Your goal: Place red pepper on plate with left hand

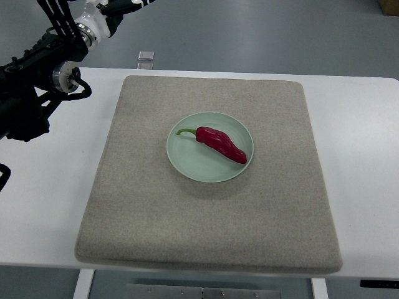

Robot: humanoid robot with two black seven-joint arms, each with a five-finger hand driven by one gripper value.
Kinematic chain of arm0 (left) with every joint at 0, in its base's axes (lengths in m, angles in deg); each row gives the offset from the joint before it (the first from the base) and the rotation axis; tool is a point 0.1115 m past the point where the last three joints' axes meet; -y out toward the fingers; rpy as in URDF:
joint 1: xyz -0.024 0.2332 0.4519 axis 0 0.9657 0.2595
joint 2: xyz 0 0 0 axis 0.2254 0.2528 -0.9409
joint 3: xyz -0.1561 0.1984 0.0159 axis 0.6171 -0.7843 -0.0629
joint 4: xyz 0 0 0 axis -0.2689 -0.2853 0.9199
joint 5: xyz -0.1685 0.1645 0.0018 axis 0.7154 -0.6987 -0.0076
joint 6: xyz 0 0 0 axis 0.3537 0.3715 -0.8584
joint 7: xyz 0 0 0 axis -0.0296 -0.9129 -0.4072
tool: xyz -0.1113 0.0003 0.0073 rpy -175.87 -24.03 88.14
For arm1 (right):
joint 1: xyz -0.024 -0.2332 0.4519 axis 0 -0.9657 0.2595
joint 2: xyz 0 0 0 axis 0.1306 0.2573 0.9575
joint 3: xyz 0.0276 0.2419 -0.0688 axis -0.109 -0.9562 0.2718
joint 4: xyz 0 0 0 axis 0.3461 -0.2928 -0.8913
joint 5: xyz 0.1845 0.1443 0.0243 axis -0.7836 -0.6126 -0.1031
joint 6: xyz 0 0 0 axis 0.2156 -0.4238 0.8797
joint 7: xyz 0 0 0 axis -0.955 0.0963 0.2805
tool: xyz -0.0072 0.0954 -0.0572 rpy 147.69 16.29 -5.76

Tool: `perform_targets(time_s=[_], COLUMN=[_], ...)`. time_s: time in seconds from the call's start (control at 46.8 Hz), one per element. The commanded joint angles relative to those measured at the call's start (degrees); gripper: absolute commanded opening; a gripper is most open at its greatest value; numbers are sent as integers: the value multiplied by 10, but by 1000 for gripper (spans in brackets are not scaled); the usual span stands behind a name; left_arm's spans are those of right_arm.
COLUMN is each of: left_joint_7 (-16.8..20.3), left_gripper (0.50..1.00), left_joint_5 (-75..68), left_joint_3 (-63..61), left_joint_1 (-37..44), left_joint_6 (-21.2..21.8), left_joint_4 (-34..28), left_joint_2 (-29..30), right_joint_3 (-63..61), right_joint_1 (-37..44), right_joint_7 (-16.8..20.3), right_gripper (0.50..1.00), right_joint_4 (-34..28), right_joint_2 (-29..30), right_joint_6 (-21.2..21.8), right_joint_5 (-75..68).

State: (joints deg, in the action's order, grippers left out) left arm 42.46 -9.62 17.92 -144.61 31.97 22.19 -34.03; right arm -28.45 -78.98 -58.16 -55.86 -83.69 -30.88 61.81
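From the top view, your left hand (25,121) sat beyond the bench's (50,187) back edge, toward the left, and you could not tell whether its fingers were curled or loose. Well to its right, the red pepper (222,144) lay inside the plate (187,163) on the mat (149,212). Placement looked done, so a clear retreat was all that remained. No writing was readable.

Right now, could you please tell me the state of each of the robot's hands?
Left hand: at the top edge of the view, left of centre, away from the red pepper lying on the pale green plate; fingers cannot be told.
Right hand: not in view.
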Motion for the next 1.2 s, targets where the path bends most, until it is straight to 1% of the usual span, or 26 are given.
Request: perform_targets(time_s=[0.0,0.085,0.278,0.342,0.555,0.79,0.833,0.918,0.94,1.175], left_joint_7=[0,0,0,1,1,1,0,0,0,0], left_gripper=[960,960,960,960,960,958,954,954,954,954], left_joint_5=[58,109,152,155,155,155,156,156,156,158], left_joint_3=[1,1,2,7,61,62,62,63,64,97], left_joint_1=[6,9,25,29,60,62,62,62,62,69], left_joint_6=[-17,-47,-153,-165,-164,-162,-150,-106,-101,-92], left_joint_4=[-14,-33,-75,-95,-104,-104,-104,-99,-99,-98], left_joint_2=[-8,-14,-23,-31,-53,-55,-56,-65,-66,-81], right_joint_3=[0,0,0,0,0,0,0,0,0,0], right_joint_1=[0,0,0,0,0,0,0,0,0,0], right_joint_7=[0,0,0,0,1,0,0,0,0,1], right_gripper=[928,928,928,928,928,928,928,928,930,928], right_joint_4=[0,0,0,0,0,0,0,0,0,0], right_joint_2=[0,0,0,0,0,0,0,0,0,0], right_joint_6=[0,0,0,0,0,0,0,0,0,0], right_joint_5=[0,0,0,0,0,0,0,0,0,0])
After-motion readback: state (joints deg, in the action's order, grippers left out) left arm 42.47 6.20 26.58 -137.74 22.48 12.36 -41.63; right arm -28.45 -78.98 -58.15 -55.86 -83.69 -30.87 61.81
